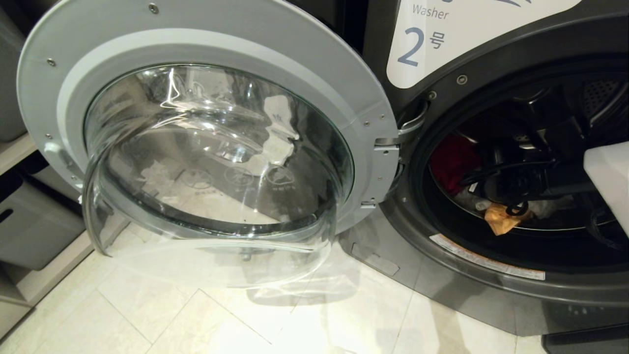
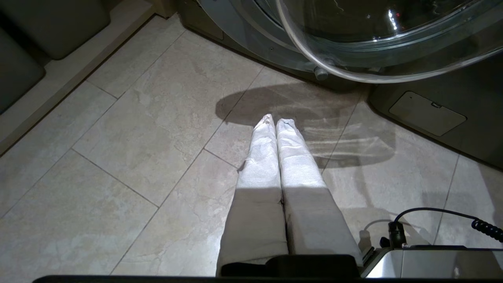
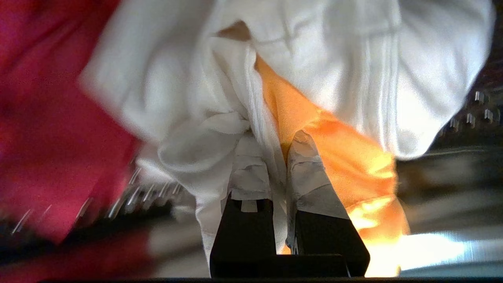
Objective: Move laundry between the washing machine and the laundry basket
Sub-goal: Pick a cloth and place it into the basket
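while the washing machine stands with its round door swung wide open to the robot's left, the right arm reaches into the drum, and the laundry lies heaped at the drum's bottom. in the right wrist view the right gripper has its white-wrapped fingers pressed nearly together, clamped on a fold of cloth where the white garment and the yellow-orange garment bunch up; both fabrics sit between and around the fingertips, and i cannot tell whether one or both are truly pinched. the red-pink garment lies just beside them, toward the drum's far wall, touching the white one. in the head view the red-pink piece shows at the back left of the drum, and a scrap of the yellow-orange piece shows low at the front edge of the drum, just beside the dark arm. a white label with the numeral 2 sits above the door opening.

the left gripper hangs parked over the tiled floor, near the lower edge of the open door, its two white-wrapped fingers pressed together and holding nothing.
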### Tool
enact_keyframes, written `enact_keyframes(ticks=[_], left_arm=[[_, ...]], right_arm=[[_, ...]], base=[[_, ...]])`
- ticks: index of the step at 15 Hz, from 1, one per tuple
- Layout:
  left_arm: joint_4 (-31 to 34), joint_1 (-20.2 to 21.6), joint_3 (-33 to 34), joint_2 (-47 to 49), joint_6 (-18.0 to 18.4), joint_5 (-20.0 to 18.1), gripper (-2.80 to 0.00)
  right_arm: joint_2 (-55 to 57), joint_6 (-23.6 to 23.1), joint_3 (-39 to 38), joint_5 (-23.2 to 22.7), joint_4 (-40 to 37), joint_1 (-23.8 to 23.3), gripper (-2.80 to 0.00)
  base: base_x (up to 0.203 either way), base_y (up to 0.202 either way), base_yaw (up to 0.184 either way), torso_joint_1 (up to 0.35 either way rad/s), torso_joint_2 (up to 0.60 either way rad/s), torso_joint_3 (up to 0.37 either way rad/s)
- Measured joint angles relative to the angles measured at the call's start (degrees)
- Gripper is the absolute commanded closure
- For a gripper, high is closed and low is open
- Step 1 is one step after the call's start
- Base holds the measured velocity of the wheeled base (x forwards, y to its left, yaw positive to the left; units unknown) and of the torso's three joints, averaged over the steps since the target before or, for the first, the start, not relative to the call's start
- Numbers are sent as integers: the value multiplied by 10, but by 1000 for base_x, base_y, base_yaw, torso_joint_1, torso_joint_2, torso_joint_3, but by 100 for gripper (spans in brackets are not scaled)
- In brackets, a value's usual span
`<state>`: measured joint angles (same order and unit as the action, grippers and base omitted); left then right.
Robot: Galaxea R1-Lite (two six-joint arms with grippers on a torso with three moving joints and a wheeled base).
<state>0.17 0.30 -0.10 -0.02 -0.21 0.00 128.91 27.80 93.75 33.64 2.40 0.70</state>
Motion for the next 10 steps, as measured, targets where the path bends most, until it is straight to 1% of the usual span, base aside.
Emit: enact_keyframes(ticks=[2,6,8,10], left_arm=[[0,0,0,0,0,0,0],[0,0,0,0,0,0,0],[0,0,0,0,0,0,0],[0,0,0,0,0,0,0]], right_arm=[[-42,-2,-63,14,41,31,0],[-135,-5,-205,60,112,87,0],[-186,-11,-256,78,124,100,0],[-247,-31,-321,86,133,104,0]], base=[[0,0,0,0,0,0],[0,0,0,0,0,0],[0,0,0,0,0,0],[0,0,0,0,0,0]])
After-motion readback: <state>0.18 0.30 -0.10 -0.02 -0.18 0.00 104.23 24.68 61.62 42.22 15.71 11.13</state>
